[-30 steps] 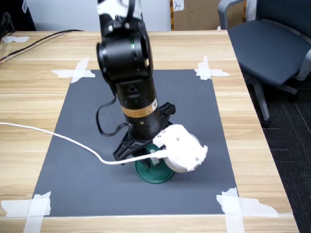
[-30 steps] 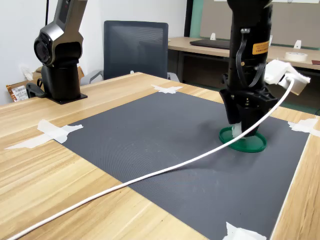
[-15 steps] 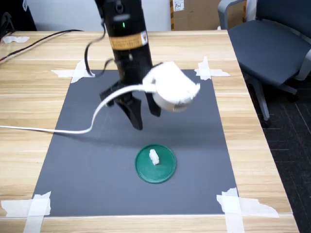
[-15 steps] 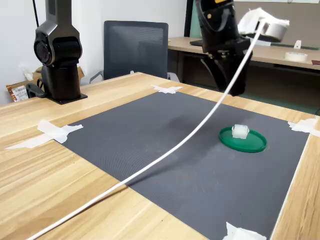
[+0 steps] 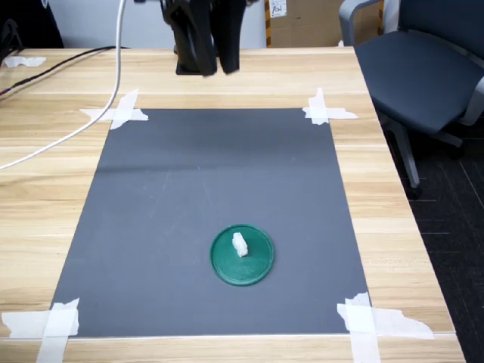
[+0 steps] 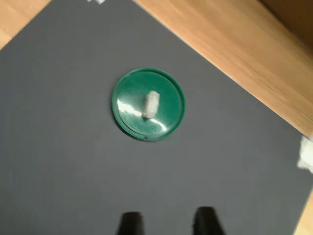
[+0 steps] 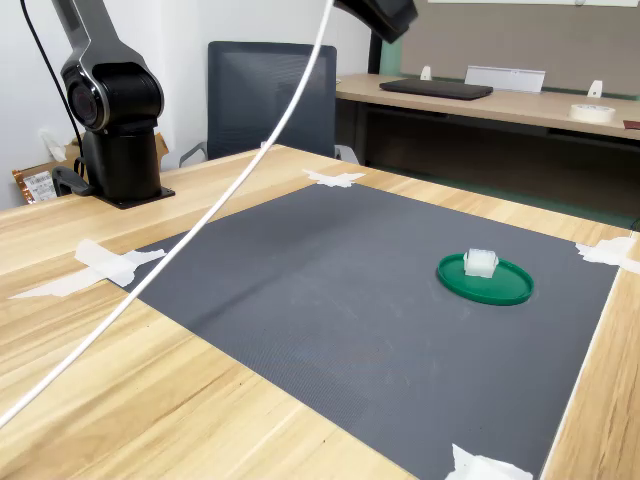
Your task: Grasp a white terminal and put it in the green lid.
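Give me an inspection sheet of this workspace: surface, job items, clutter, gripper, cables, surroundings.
Surface: a dark grey mat, taped at its corners with white tape strips, lies on a light wooden table.
Job items: the tiny white plastic terminal sits inside the flat round dark-green plastic lid, near its middle; the wrist view agrees.
Clutter: nothing seen on the mat besides the lid.
Gripper: the black gripper hangs high above the mat's far edge, fingers apart, holding nothing.
Cables: a white cable slopes from the arm across the second exterior view.
Surroundings: grey office chair; black arm base.
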